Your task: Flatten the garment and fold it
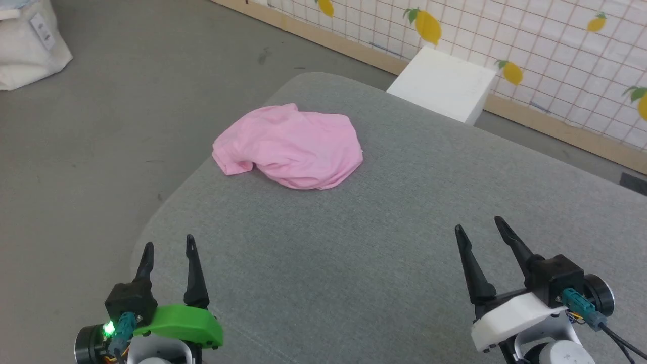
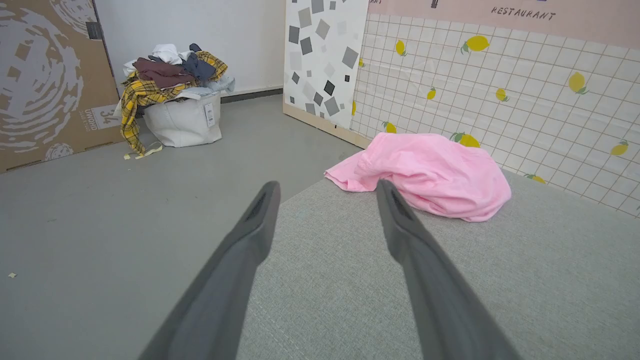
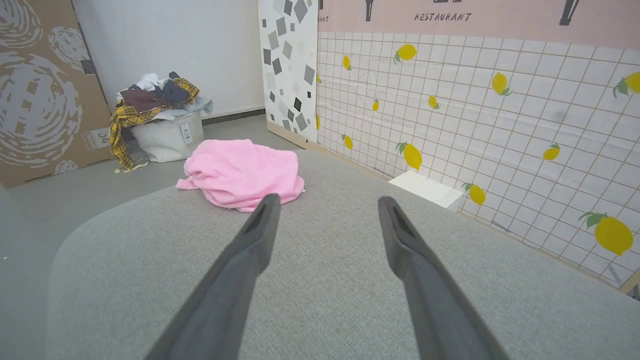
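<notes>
Lying in a crumpled heap, the garment [image 1: 290,146] occupies the upper centre of the head view, near the grey tabletop [image 1: 384,242] edge, likely set there for flattening. The left end effector [image 1: 169,241] and right end effector [image 1: 478,224] hover at the lower corners, fingers spread, touching nothing.

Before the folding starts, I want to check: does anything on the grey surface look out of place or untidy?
Only the garment: it lies crumpled in a heap, not spread flat, close to the far left edge of the grey surface. Nothing looks spilled or damaged.
</notes>
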Motion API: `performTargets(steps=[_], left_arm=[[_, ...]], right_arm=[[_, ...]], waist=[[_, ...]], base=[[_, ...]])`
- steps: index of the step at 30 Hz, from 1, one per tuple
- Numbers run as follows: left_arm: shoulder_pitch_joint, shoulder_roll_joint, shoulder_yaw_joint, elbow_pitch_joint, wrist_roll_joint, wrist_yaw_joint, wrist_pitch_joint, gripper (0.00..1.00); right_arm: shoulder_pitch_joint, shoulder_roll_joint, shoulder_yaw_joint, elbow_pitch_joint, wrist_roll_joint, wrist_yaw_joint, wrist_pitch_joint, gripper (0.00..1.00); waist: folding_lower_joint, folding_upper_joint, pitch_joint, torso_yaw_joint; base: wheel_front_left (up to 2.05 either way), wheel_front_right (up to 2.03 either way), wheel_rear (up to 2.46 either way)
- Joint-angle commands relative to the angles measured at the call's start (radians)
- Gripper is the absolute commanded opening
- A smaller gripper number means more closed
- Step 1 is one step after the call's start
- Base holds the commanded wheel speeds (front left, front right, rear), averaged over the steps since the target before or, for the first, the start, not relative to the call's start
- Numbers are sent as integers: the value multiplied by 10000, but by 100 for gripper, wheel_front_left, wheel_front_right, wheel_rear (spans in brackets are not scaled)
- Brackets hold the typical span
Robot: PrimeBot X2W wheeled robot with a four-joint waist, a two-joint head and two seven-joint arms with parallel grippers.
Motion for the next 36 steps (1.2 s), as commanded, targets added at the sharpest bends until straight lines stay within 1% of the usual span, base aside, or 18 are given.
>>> performTargets(steps=[1, 6, 11, 15, 19, 21, 24, 28, 31, 33, 36], left_arm=[[43, 91, -28, 41, -109, 79, -109, 100], [-42, 112, -43, 70, -385, 87, -175, 100], [-682, 345, 101, 91, -852, -147, -80, 100], [-1729, 767, 332, 179, -1179, -424, 340, 100], [-3190, 1309, 747, 556, -1695, -741, 1048, 100], [-4008, 1586, 973, 832, -2061, -945, 1485, 100], [-5229, 2074, 1253, 1288, -2637, -1246, 2419, 100], [-6605, 2591, 1650, 1940, -3496, -1459, 3772, 100], [-7315, 2946, 1900, 2310, -3989, -1396, 4760, 100], [-7741, 3155, 2034, 2611, -4318, -1229, 5592, 100], [-8150, 3299, 2133, 2866, -4697, -987, 6565, 100]], right_arm=[[-156, 12, 33, 21, 68, -14, -95, 100], [-240, 13, 129, 43, 73, -14, -140, 100], [-484, 14, 301, -56, -80, -15, -68, 100], [-875, 15, 438, -272, -292, -15, 82, 100], [-1426, 15, 598, -501, -603, -15, 231, 100], [-1694, 15, 651, -581, -731, -15, 265, 100], [-2096, 13, 714, -679, -897, -15, 293, 100], [-2640, 1, 791, -731, -986, -15, 202, 100], [-2955, 2, 786, -708, -949, -15, 66, 100], [-3131, 4, 807, -616, -925, -15, -28, 100], [-3346, 6, 871, -482, -879, -15, -164, 100]], waist=[[0, 0, 5, 113], [0, 0, 143, 236], [0, 0, 672, 61], [0, 0, 1535, -545], [0, 0, 2724, -1379], [0, 0, 3314, -1783], [0, 0, 4250, -2377], [0, 0, 5235, -3046], [0, 0, 5777, -3464], [0, 0, 6099, -3713], [0, 0, 6414, -3978]], base=[[0, 0, 0], [0, 0, 0], [0, 0, 0], [0, 0, 0], [0, 0, 0], [0, 0, 0], [0, 0, 0], [0, 0, 0], [0, 0, 0], [0, 0, 0], [0, 0, 0]])
